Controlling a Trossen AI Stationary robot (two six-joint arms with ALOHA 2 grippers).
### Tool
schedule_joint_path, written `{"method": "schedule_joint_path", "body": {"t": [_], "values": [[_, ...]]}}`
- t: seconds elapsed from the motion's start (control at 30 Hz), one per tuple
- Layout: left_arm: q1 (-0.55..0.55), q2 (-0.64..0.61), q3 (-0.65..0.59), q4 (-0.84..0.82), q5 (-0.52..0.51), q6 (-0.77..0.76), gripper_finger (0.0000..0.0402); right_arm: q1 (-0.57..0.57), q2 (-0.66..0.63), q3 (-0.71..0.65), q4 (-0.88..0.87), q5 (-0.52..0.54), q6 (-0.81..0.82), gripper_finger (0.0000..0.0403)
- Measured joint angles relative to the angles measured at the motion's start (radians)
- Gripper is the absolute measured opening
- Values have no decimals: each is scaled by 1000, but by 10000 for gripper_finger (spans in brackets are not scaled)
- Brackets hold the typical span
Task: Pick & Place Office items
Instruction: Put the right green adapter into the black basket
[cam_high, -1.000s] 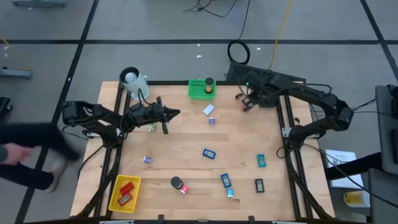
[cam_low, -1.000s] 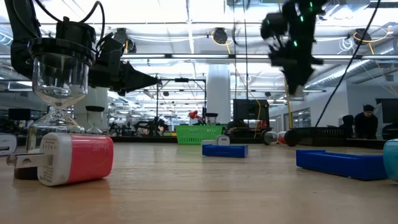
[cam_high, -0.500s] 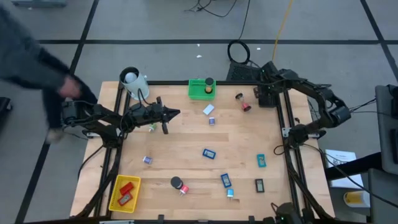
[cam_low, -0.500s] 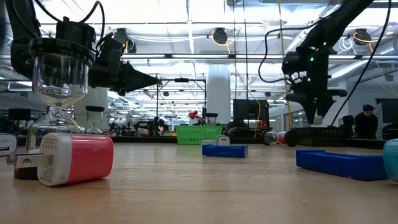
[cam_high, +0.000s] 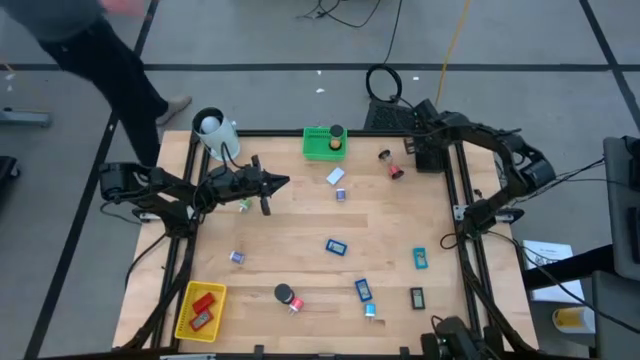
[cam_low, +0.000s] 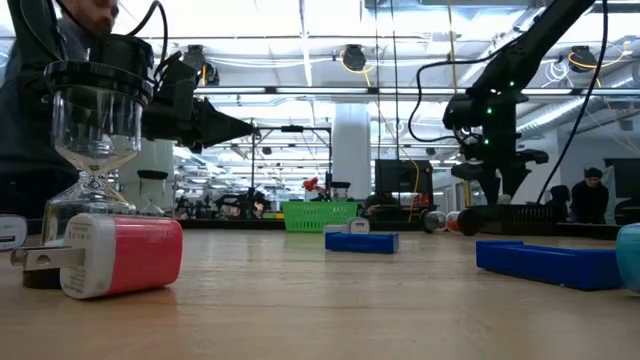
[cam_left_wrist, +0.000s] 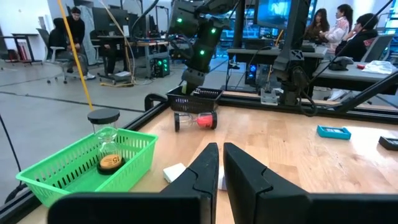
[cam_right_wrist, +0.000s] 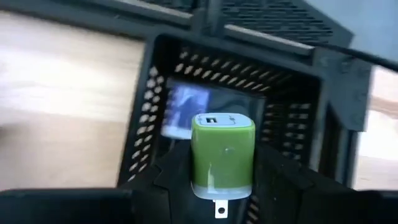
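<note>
The tabletop (cam_high: 300, 225) is pale wood with visible plank grain and a soft satin sheen, edged by a matt black metal frame (cam_high: 462, 215). The green basket (cam_left_wrist: 81, 163) looks like perforated plastic mesh, slightly glossy, and the black basket (cam_right_wrist: 236, 87) is matt with punched holes. The hourglass (cam_low: 93, 140) shows clear, shiny glass under a dull black cap. The red and white charger (cam_low: 120, 255) has smooth, glossy plastic, as does the green charger (cam_right_wrist: 222, 154). The left end effector (cam_left_wrist: 219, 171) has matt black fingers.

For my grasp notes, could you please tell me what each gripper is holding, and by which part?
The right gripper holds a green charger plug by its lower sides, above a black basket. The left gripper is shut and holds nothing.
</note>
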Motion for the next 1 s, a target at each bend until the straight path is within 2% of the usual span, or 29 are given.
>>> {"method": "schedule_joint_path", "body": {"t": [0.17,0.33,0.5,0.77,1.0], "values": [[0,0,0,0,0,-1,31,-2,55,0,20,94,-8,136],[0,0,0,-1,1,-2,31,-2,93,0,12,145,-34,135],[0,0,0,-1,2,-3,31,-2,94,0,9,149,-42,140],[0,0,0,-1,2,-4,31,-1,94,0,4,149,-51,185],[0,0,0,-1,2,-4,31,0,94,0,4,149,-54,192]]}}
